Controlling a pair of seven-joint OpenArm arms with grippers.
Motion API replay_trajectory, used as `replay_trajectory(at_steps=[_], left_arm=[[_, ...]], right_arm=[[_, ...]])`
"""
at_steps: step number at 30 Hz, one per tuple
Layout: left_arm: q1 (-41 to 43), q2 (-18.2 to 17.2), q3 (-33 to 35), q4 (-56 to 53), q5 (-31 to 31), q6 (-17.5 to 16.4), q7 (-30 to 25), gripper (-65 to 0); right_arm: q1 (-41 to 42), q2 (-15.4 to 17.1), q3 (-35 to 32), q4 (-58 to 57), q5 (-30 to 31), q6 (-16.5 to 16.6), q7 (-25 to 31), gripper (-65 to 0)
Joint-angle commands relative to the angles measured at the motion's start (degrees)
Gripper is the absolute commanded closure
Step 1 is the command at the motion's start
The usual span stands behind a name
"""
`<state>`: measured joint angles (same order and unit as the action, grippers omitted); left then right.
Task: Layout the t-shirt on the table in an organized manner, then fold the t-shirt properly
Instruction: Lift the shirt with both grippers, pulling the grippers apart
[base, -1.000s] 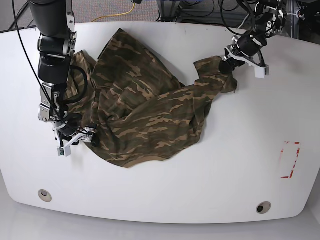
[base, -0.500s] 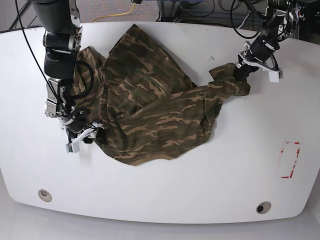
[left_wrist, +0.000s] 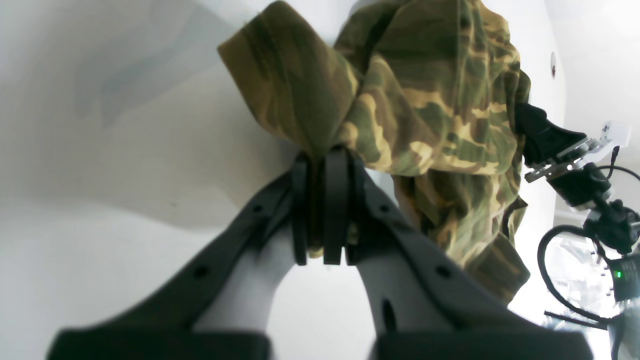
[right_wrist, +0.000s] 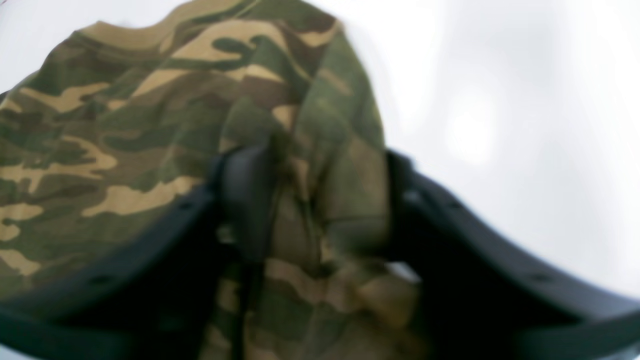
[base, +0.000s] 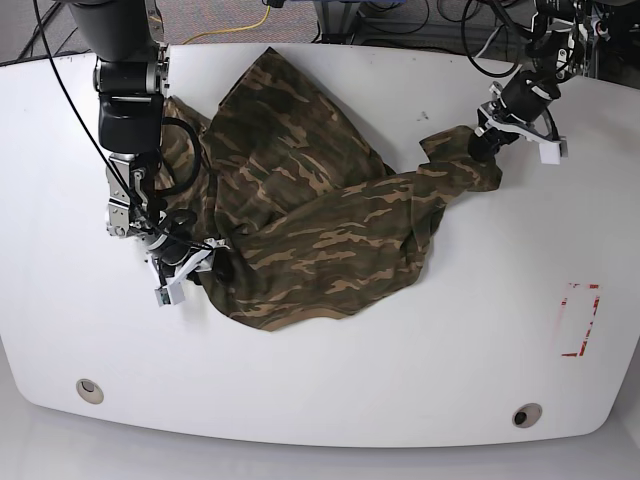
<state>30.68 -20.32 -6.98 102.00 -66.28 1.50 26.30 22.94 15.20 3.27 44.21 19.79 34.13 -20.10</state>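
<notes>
The t-shirt (base: 310, 215) lies bunched across the middle and upper left of the table (base: 420, 370), blocking passage there. Both arms stand at its ends: right gripper (base: 190, 265) at the cloth's lower left edge, left gripper (base: 490, 140) at the upper right corner. Bare tabletop runs along the whole near edge and the right side, around the red outline mark (base: 580, 320).

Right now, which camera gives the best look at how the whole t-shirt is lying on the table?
The base view: it shows the whole t-shirt crumpled on the table. The left wrist view shows the cloth pinched by the left gripper and much of the rest stretching away; the right wrist view is a blurred close-up of cloth between the right gripper jaws.
</notes>
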Motion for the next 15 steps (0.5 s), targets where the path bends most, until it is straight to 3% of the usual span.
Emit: replay_trajectory(at_steps=[1,3,4,11,15], left_arm=[[-0.04,-0.56,-1.06,1.17,-0.66,-0.75,-0.94,0.0],[-0.83,-0.74,-1.59,1.17,-0.49,-0.75,-0.94,0.0],[-1.27,-0.91,-1.59,1.17,-0.49,-0.75,-0.94,0.0],[-5.05,-3.02,-1.68,1.17,-0.31,-0.75,-0.94,0.0],[-7.86,-4.87,-1.68,1.17,-0.31,-0.75,-0.94,0.0]], right_arm=[[-0.04,-0.04,-0.59,-0.38,-2.08,0.11,-4.65,-15.9],[0.14,0.14,-0.59,-0.38,-2.08,0.11,-4.65,-2.1],[0.23,0.23,-0.59,-0.38,-2.08,0.11,-4.65,0.0],[0.93,0.31,-0.67,6.21,-2.08,-0.06,-5.09,0.0],[0.49,0.40,-0.32,12.45,-2.08,-0.24,-9.75,0.0]])
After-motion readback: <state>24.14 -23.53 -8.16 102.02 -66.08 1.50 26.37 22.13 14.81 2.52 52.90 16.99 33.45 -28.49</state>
